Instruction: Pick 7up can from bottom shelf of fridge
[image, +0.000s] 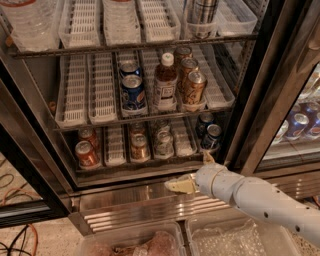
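The fridge (135, 206) stands open in front of me, with a steel grilled base. On its bottom shelf (115, 146) the 7up can (163, 143) stands at the front of a middle lane, with a like can behind it. An orange-gold can (139, 147) is to its left, red cans (86, 153) are further left, and dark blue cans (212, 136) are to its right. My gripper (181, 186) is on the white arm coming in from the lower right. It hangs in front of the steel base, below and slightly right of the 7up can, apart from it.
The middle shelf holds blue cans (133, 93), a bottle (165, 85) and brown cans (194, 88). The black door frame (260, 95) stands left of the arm. Two clear bins (131, 242) lie below the base. A neighbouring cooler (300, 125) holds blue cans. Cables (20, 235) lie on the floor at left.
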